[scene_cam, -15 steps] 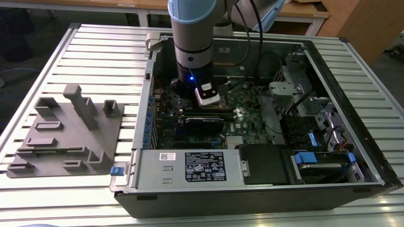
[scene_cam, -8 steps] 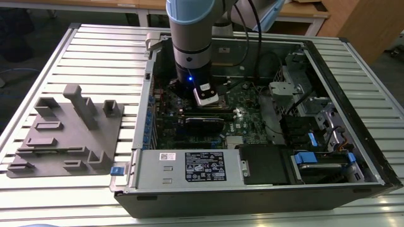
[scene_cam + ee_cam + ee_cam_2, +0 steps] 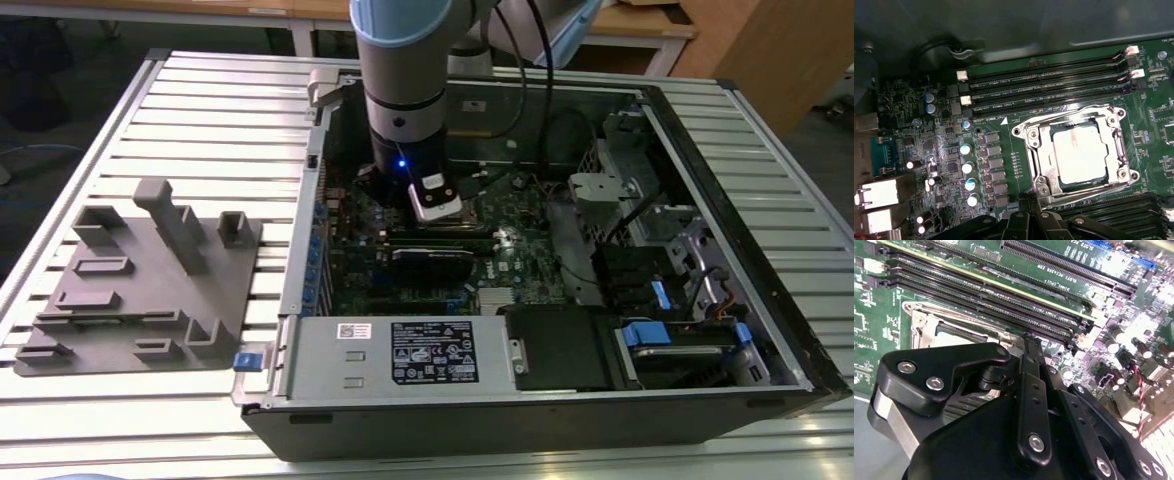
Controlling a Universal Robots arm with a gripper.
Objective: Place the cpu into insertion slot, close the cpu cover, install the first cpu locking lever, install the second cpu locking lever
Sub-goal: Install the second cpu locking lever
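End effector: your black, bolted metal end effector hangs low over the board inside the case; its fingers meet in a narrow closed tip with nothing between them, right at the near edge of the socket. In the first wrist view the same tip sits just beside the socket's frame.
Cpu: the small square chip with the silver-grey metal top lies flat inside the socket, seated level.
Insertion slot: the square socket with a silvery metal rim sits on the green circuit board, just beside the memory slots.
Cpu cover: the thin silvery frame plate with the big square cut-out lies down around the chip, its metal top showing through the opening.
Edges and room: you have the long black memory slots close along one side of the socket and a column of small silver-topped capacitors near the other. In the exterior view the open black computer case walls the arm in on all sides.
Counts: four long memory slots in that bank; four capacitors in the column you see beside the socket.
Outside the case: a grey moulded fixture block rests on the ribbed metal counter, towards the exterior view's left, close beside the case.
Writing: a white label sits on the power supply cover; you cannot make out its print.
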